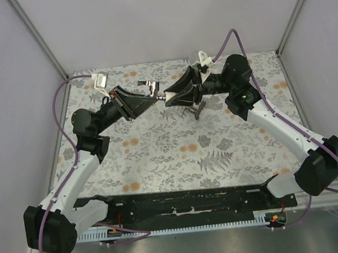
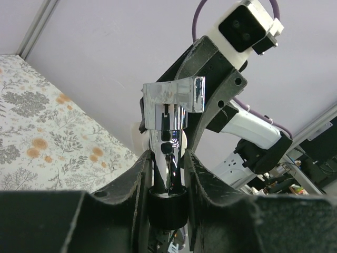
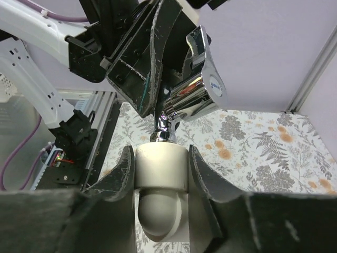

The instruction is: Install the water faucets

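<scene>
Now, you have both claws meeting in the air over the far half of the flowered table (image 1: 160, 157). Your left claw (image 2: 168, 158) is pinched tight on the faucet (image 2: 171, 108), gripping its thin stem just above a black collar (image 2: 167, 205). The chrome head and handle stand out past the fingertips. Your right claw (image 3: 160, 155) is closed snugly on a white cylinder (image 3: 160, 168), with a finger against each side.

What matters is the line-up. From the right claw the faucet lies straight ahead, and its stem runs on to the cylinder's top end. The two long axes sit nearly in one line between the facing claws. The stem's foot touches the cylinder's top, but you cannot tell from these views whether it is seated or merely resting there.

I judge the next move to be a push or twist along that shared axis, and any tilt of either wrist could jam the stem. Neither arm is nearer, because the joint sits between them.
</scene>
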Robot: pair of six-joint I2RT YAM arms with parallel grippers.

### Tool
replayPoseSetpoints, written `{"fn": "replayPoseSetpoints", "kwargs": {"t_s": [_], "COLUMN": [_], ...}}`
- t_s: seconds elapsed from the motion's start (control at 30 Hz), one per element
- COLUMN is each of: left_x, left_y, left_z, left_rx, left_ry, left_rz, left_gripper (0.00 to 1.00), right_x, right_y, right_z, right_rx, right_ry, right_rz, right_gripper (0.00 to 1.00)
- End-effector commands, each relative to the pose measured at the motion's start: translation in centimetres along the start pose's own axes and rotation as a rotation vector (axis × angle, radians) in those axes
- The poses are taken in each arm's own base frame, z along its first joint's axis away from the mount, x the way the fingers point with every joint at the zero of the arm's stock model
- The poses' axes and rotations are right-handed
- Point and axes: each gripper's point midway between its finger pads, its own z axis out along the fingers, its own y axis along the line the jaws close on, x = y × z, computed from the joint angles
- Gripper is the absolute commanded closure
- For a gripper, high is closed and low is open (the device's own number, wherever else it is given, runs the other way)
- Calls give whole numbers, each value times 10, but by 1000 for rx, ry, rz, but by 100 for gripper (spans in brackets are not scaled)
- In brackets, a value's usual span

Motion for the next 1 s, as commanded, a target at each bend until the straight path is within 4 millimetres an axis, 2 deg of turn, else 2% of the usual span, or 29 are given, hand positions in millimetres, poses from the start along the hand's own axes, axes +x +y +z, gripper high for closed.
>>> {"fn": "replayPoseSetpoints", "kwargs": {"t_s": [0.0, 0.07, 0.23, 0.37, 0.47, 0.5, 0.6, 0.67, 0.73, 0.83, 0.97], "left_x": [-21, -22, -18, -12, -16, -17, -24, -28, -31, -31, -35], "left_y": [-38, -40, -48, -44, -32, -28, -7, 7, 16, 19, 16], "left_z": [6, 7, -2, -12, -12, -12, -13, -18, -23, -29, -35], "left_rx": [121, 139, 207, 206, 150, 130, 25, -47, -93, -125, -151], "left_ry": [-31, -29, -64, -92, -120, -128, -188, -254, -305, -344, -376], "left_rz": [150, 188, 430, 677, 694, 671, 518, 411, 304, 209, 188], "left_gripper": [98, 98, 98, 98, 98, 98, 98, 98, 98, 98, 98], "right_x": [-5, -6, -13, 0, 3, 0, -2, -3, 3, 10, 26], "right_y": [7, 6, -4, -17, -17, -17, -15, -13, -15, -14, -14], "right_z": [2, 2, 7, 15, 21, 22, 23, 21, 16, 11, 7], "right_rx": [-5, 7, 77, 143, 106, 90, 59, 55, 89, 110, 119], "right_ry": [-33, -41, -72, -44, -59, -68, -59, -40, -12, 14, 39], "right_rz": [107, 159, 421, 780, 928, 934, 875, 773, 648, 522, 427], "right_gripper": [87, 100, 100, 100, 100, 96, 62, 42, 31, 23, 21]}}
